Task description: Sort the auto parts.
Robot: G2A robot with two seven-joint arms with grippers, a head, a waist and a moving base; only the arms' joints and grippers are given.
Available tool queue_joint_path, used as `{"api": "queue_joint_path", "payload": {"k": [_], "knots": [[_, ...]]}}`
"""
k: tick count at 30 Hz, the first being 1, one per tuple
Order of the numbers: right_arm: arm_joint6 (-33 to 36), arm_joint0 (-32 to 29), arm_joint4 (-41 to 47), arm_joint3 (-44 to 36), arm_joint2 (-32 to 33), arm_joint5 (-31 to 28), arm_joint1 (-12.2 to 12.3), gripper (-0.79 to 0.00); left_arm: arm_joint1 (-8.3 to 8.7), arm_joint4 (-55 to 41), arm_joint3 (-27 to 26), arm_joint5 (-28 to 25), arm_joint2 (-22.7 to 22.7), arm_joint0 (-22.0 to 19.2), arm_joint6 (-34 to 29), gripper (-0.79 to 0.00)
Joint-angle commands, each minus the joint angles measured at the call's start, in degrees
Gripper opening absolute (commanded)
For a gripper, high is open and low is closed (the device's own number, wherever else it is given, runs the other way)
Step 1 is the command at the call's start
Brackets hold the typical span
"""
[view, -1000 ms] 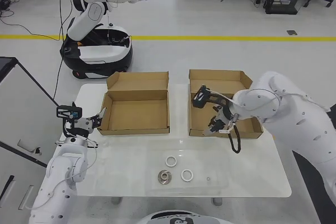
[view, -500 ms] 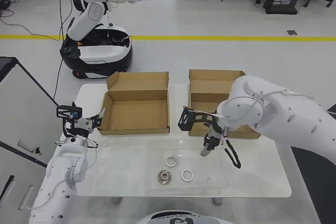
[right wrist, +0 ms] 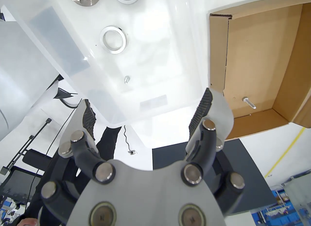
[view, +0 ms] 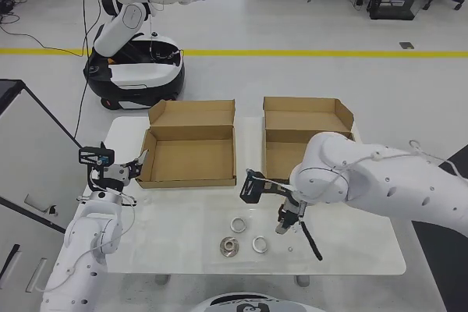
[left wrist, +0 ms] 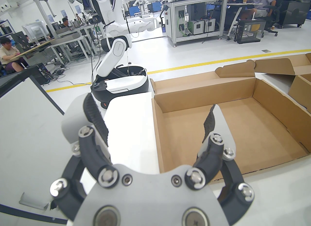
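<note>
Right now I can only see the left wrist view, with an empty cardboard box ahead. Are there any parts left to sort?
Observer: Yes. Two metal rings, a flange and a small screw lie near the front edge of the table.
Operator: Is anything in a box already?
Observer: One bolt lies in the right cardboard box.
Operator: And the other arm?
Observer: The right gripper hangs open over the table, beside the rings and holding nothing.
</note>
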Motion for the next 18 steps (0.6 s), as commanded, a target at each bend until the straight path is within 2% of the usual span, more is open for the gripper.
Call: {"api": "queue_joint_path", "payload": {"k": [1, 8, 18], "knots": [[-0.7, -1.4, -1.9, -0.1, 0.0, 0.5, 0.1, 0.0, 0.0, 0.0, 0.0, 0.0, 0.0, 0.0, 0.0, 0.0], [-3.1, -4.8, -5.6, -0.1, 0.2, 0.8, 0.6, 0.0, 0.0, 0.0, 0.0, 0.0, 0.0, 0.0, 0.0, 0.0], [-1.7, -7.8, -7.9, -1.1, 0.6, 0.5, 0.7, 0.0, 0.0, 0.0, 0.0, 0.0, 0.0, 0.0, 0.0, 0.0]]}}
